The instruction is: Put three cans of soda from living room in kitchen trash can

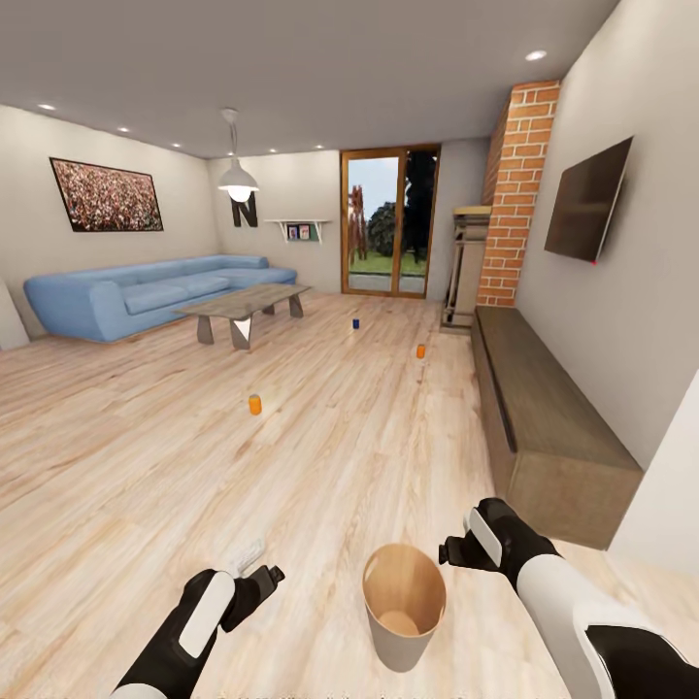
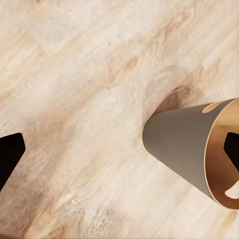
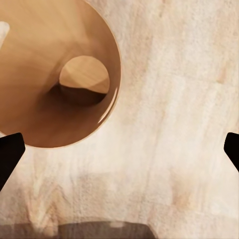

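Three soda cans stand on the wood floor in the head view: an orange one (image 1: 254, 404) nearest, another orange one (image 1: 420, 351) farther right, and a dark blue one (image 1: 355, 324) beyond. The trash can (image 1: 398, 646) stands upright on the floor right in front of me, pale grey outside (image 2: 179, 144) and tan inside (image 3: 50, 99), with nothing in it. My left gripper (image 1: 260, 581) hangs open just left of the bin. My right gripper (image 1: 454, 551) is open just right of its rim. Both hold nothing.
A long blue sofa (image 1: 146, 291) and a low grey coffee table (image 1: 243, 306) sit at the back left. A long wooden cabinet (image 1: 544, 417) runs along the right wall under a TV (image 1: 587, 199), beside the brick fireplace (image 1: 519, 194). Glass doors (image 1: 388, 223) are at the far end.
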Controlling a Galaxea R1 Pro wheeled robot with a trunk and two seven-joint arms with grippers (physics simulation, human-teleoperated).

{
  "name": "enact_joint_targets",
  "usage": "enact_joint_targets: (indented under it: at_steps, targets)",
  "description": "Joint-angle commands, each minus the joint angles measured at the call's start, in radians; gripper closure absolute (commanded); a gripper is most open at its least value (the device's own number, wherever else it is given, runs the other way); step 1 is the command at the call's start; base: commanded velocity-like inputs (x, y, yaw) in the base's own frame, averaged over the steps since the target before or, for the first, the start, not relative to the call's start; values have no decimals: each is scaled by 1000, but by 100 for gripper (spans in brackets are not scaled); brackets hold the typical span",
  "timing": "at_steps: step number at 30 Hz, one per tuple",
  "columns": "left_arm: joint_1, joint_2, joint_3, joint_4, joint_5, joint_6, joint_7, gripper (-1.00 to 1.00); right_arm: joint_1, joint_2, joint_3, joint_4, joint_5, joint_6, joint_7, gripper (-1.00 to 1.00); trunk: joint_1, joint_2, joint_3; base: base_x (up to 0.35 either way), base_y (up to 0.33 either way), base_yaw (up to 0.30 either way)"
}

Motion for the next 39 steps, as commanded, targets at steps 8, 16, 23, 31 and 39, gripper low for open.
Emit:
enact_joint_targets:
  at_steps: [8,16,23,31,39]
  targets:
    - [0,0,1,22,1,-3,-1,-100,0,0,0,0,0,0,-1,-100,31,-56,-25,0,0,0]
    - [0,0,1,25,1,-3,-2,-100,0,1,1,0,0,0,-1,-100,61,-112,-50,0,0,0]
    - [0,-1,3,26,2,-3,0,-100,0,1,1,0,0,0,-1,-100,88,-161,-72,0,0,0]
    - [0,-1,8,26,4,-4,-1,-100,3,4,-5,0,-22,-28,-7,-100,119,-217,-97,0,0,0]
    - [0,0,12,26,8,-5,0,-100,11,5,-61,3,-145,-95,-16,-100,150,-273,-122,0,0,0]
